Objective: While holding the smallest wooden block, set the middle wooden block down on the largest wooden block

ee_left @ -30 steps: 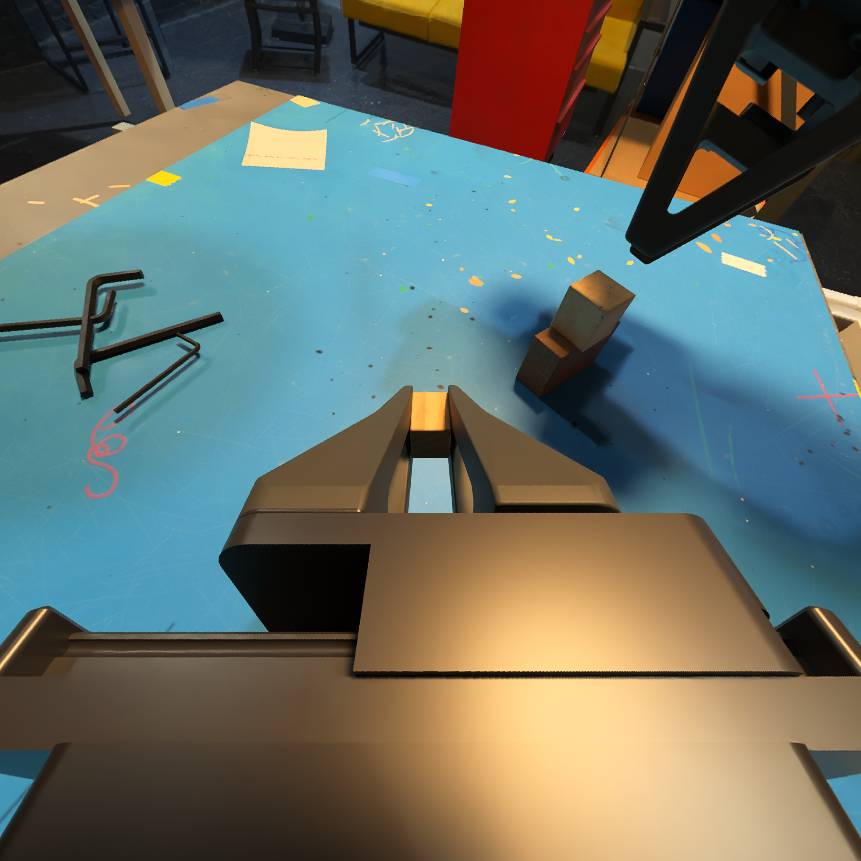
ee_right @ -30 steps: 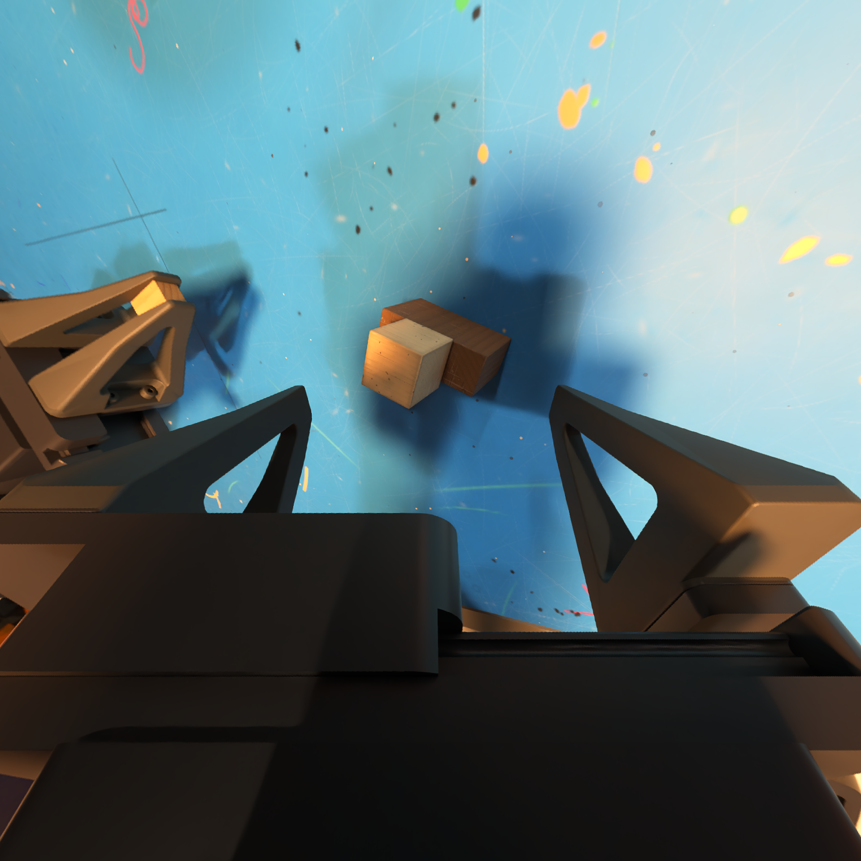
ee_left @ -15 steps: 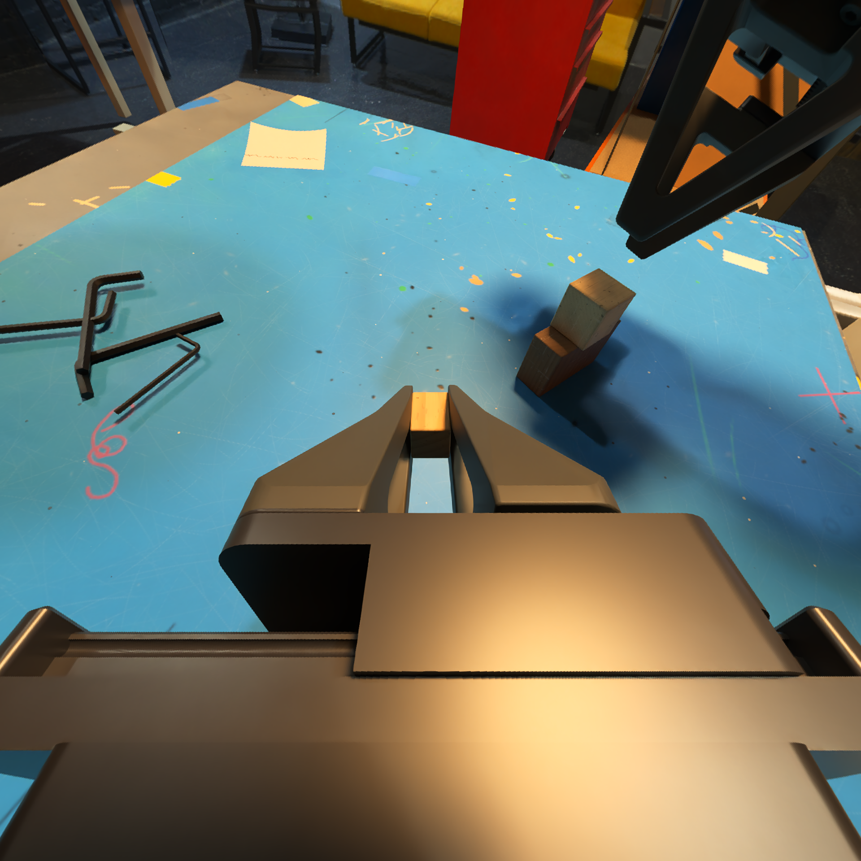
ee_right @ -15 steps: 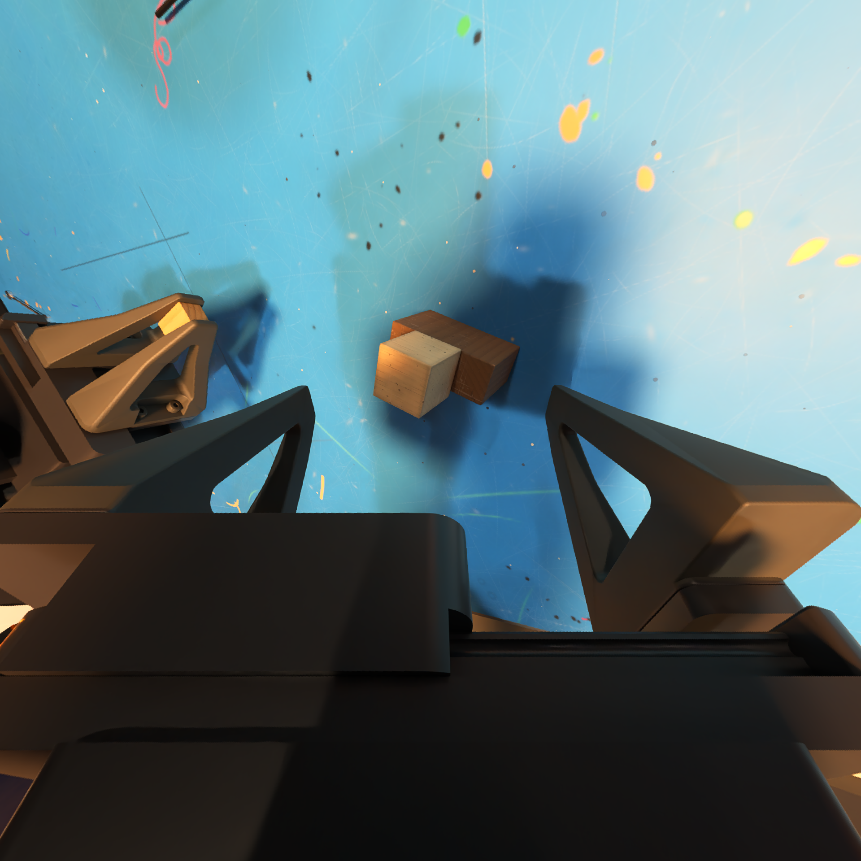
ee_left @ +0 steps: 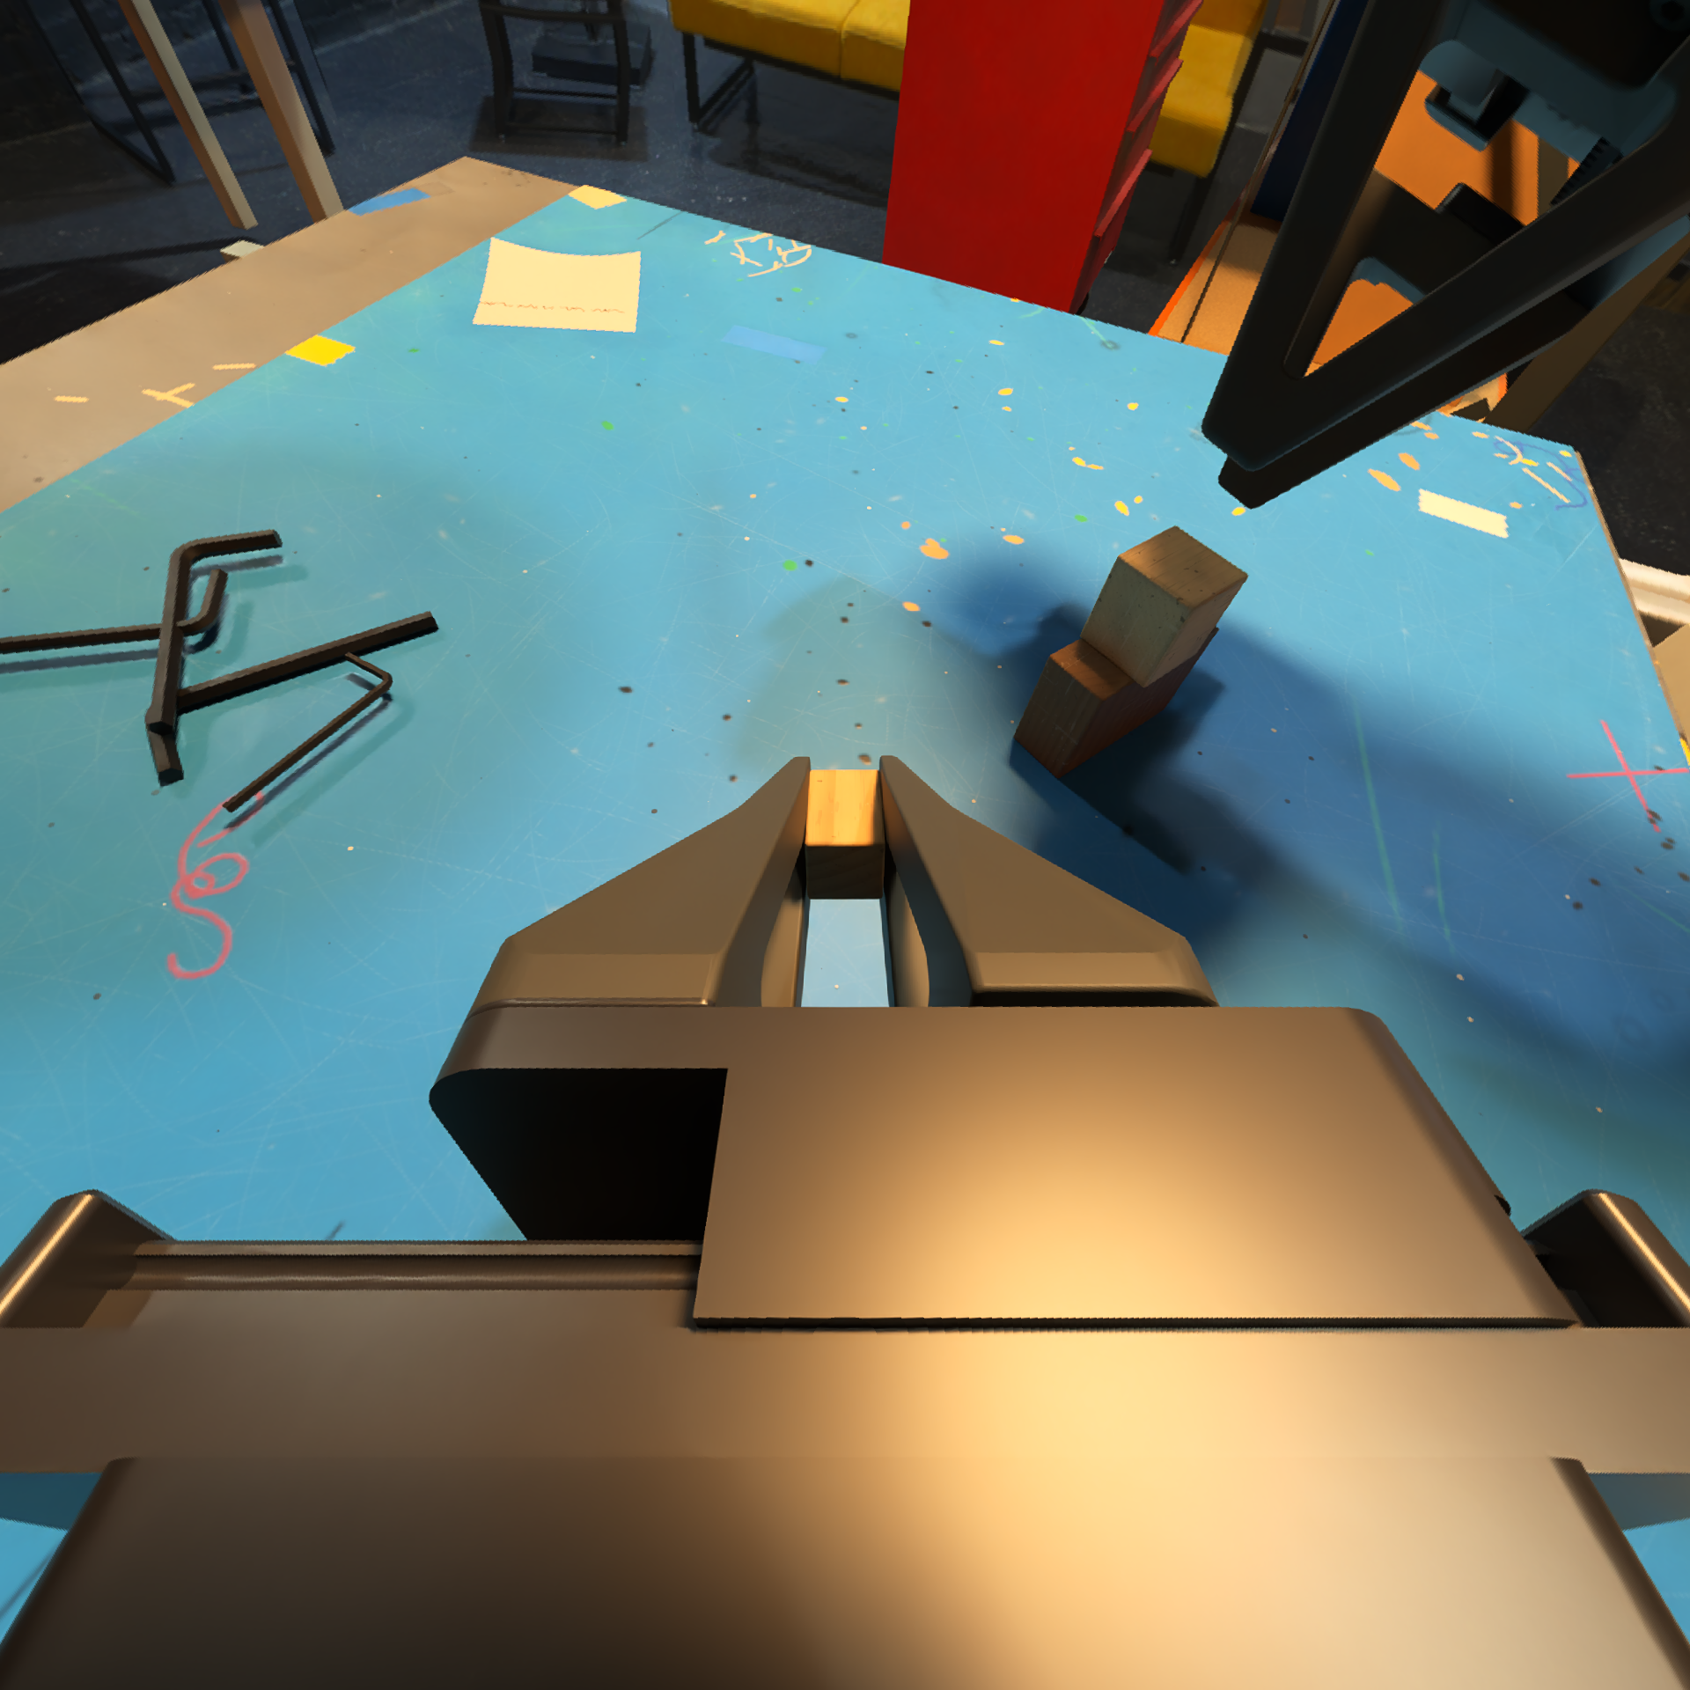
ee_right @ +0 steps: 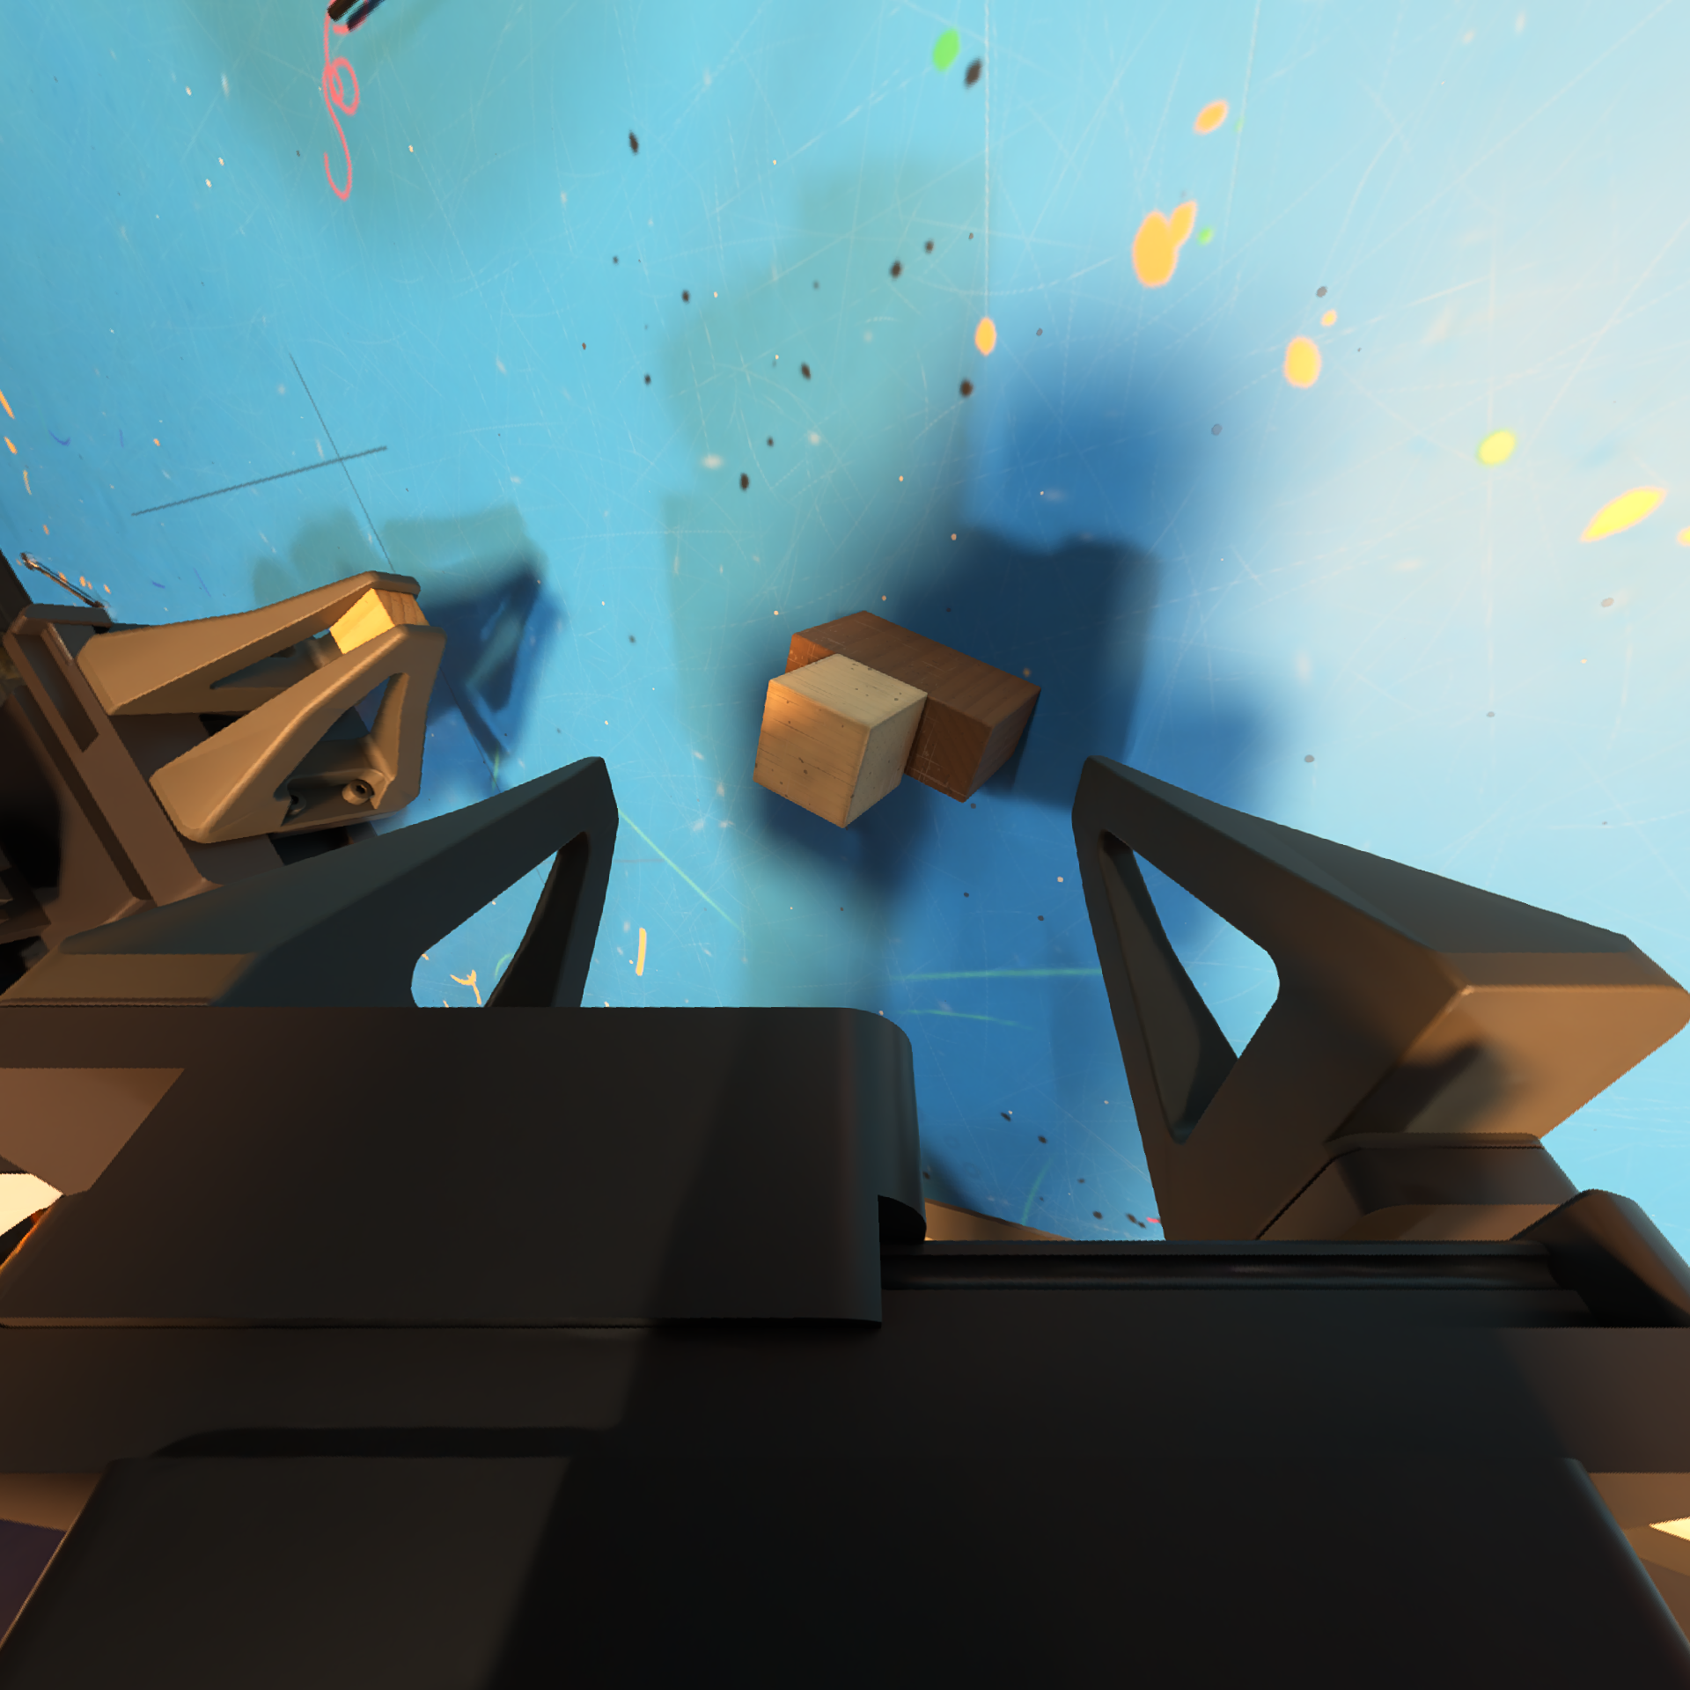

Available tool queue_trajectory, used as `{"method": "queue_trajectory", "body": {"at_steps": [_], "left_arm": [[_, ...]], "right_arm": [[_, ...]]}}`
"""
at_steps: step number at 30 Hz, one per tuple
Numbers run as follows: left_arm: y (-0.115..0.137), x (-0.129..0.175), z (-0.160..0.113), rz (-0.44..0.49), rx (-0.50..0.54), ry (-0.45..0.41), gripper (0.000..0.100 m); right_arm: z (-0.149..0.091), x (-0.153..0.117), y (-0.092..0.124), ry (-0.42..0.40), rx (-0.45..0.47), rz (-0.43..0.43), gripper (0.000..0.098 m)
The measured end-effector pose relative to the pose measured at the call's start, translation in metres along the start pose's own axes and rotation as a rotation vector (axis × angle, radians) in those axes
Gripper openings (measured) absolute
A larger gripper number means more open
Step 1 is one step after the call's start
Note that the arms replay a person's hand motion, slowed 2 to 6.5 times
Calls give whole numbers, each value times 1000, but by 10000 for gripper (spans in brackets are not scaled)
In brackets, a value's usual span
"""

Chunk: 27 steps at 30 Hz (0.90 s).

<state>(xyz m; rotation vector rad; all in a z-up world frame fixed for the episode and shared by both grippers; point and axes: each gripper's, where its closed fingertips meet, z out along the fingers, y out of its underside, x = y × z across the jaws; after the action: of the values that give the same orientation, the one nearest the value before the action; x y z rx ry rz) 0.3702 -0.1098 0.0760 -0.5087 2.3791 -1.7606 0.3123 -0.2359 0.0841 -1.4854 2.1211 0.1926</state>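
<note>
My left gripper (ee_left: 843, 777) is shut on the smallest wooden block (ee_left: 841, 828), held above the blue table; it also shows in the right wrist view (ee_right: 402, 613) with the block (ee_right: 370, 622). The pale middle block (ee_left: 1157, 604) rests on the dark brown largest block (ee_left: 1088, 709), offset toward one end and overhanging it; both show in the right wrist view, the middle block (ee_right: 837, 736) on the largest block (ee_right: 960, 709). My right gripper (ee_right: 841, 777) is open and empty, high above the stack. One of its fingers (ee_left: 1353, 366) shows in the left wrist view.
Several black hex keys (ee_left: 256, 654) lie at the left of the blue table (ee_left: 640, 512). A pale paper sheet (ee_left: 558, 288) lies at the far side. A red cabinet (ee_left: 1015, 137) stands beyond the far edge.
My right gripper has barely moved over the stacked blocks, which look about the same size in its view. The left gripper and its block have not moved.
</note>
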Motion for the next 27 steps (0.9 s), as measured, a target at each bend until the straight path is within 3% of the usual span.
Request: {"method": "queue_trajectory", "body": {"at_steps": [18,27], "left_arm": [[0,0,0,0,-1,-3,122],[0,0,0,0,-1,-4,122]], "right_arm": [[-3,-3,2,-31,0,-6,855],[-3,-4,4,-42,-6,-51,868]]}}
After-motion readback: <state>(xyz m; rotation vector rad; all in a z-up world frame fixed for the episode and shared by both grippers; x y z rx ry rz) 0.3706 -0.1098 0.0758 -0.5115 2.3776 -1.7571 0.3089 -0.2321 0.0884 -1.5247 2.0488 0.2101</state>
